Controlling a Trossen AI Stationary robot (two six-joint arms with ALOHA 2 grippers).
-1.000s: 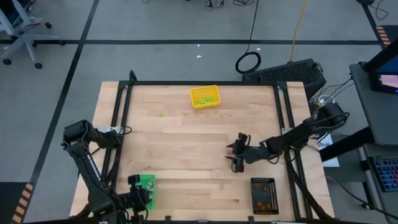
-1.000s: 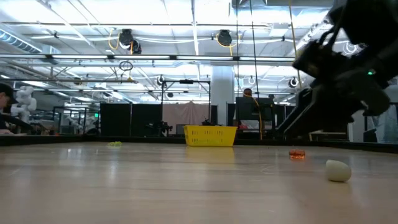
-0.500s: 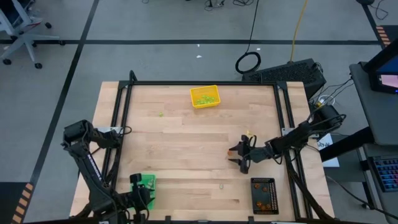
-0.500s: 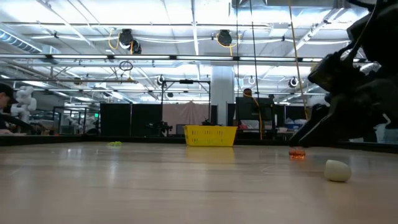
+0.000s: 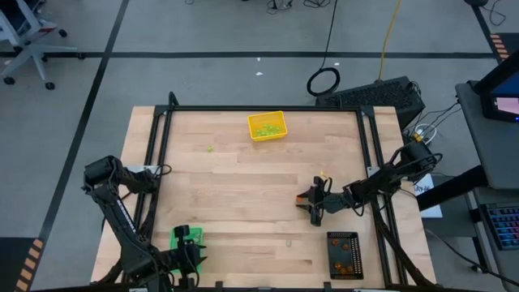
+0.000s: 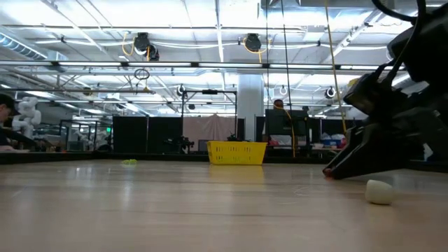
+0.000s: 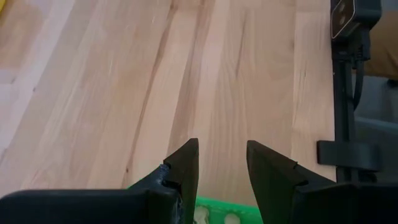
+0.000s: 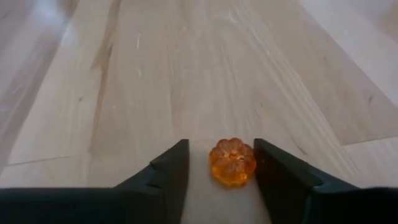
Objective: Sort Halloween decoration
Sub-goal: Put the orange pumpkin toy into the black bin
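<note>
Pale wooden worktop (image 5: 243, 203) inside a black frame, with a large hall of ceiling lights and dark partitions behind it.

Near the right side of the worktop, one orange pumpkin-shaped piece (image 8: 232, 162) of the Halloween decoration, lying flat between the two fingers of the right end effector (image 8: 220, 149). Fingers lowered to the wood, open just wider than the piece, one on each side, nothing gripped yet. Black tray (image 5: 344, 253) with orange pieces close by, toward the front edge. One pale beige piece (image 6: 380, 192) loose on the wood, and one light green piece (image 5: 209, 148) well apart from it, near the yellow tray (image 5: 267, 126) at the far edge.

Left end effector (image 7: 222, 155) over the green tray (image 5: 185, 239) at the front left corner, fingers half apart, empty.

Possible trouble, as a judgement: a piece so small and smooth may squirt forward out of the fingers if squeezed off centre, or slide on the wood if one finger reaches it first. Also a risk of fingertips scraping the worktop.

Clearest in the right wrist view: the piece and its position between the fingers. In the low view, partly hidden behind the dark fingertips; in the high view, small but visible. Only from above: all three trays together.
</note>
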